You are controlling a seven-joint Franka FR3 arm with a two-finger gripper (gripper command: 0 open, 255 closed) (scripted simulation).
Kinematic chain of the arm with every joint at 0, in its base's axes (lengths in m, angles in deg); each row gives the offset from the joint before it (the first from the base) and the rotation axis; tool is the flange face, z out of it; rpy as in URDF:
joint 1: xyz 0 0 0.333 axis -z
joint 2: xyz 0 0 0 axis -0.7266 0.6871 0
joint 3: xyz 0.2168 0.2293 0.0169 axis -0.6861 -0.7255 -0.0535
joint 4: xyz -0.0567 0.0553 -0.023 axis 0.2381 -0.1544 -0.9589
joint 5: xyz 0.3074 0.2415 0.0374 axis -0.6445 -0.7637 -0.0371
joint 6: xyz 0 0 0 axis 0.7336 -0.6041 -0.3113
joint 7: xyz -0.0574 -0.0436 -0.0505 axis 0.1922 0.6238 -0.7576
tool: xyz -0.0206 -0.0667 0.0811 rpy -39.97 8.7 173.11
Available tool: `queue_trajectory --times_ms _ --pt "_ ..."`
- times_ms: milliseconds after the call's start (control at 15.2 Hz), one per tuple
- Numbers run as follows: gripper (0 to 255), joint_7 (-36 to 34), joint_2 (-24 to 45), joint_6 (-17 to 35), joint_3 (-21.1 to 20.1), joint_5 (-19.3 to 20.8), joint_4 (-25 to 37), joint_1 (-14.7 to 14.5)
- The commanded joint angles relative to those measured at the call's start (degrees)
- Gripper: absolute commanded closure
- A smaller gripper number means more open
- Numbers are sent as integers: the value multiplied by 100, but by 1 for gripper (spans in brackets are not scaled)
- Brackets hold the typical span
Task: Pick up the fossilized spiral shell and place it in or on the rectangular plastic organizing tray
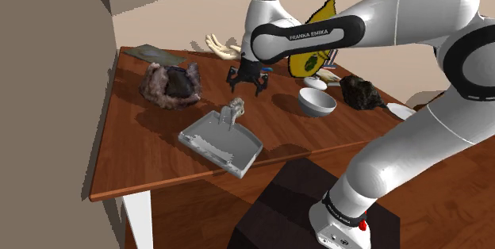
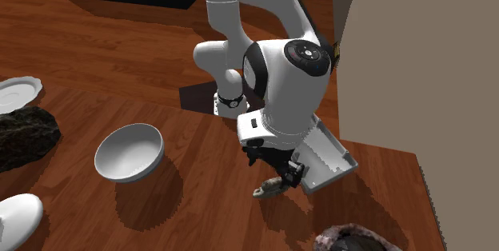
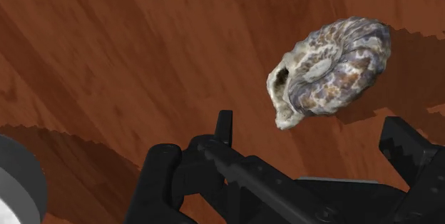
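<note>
Mottled cream-and-brown spiral shell (image 3: pixel 331 69) lying on the bare brown desk (image 1: pixel 151 148), just beside the far rim of the grey tray (image 1: pixel 218 140); touching the rim or not, impossible to tell. Black claw (image 3: pixel 310 126) poised above and just short of it, fingers spread wide, clasping nothing; shell off-centre, nearer one finger than the other. Open wood from there toward the grey bowl (image 2: pixel 128 152). Tray close to the desk's edge on the side of the dark stand (image 1: pixel 317 200). Beige wall (image 2: pixel 400 49) just past that edge in the second exterior view.
</note>
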Motion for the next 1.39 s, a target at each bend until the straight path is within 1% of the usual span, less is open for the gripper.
queue_trajectory --times_ms 0,66,528,1056,1122,1320 --pt "0 -664 416 192 -73 166 119 141" --pt "0 -755 480 211 -76 193 147 152" --pt "0 -853 762 790 -61 339 -165 193" --pt "0 -853 762 789 -60 339 -164 193" --pt "255 -853 762 789 -60 339 -164 193" --pt "255 -853 762 789 -60 339 -164 193"
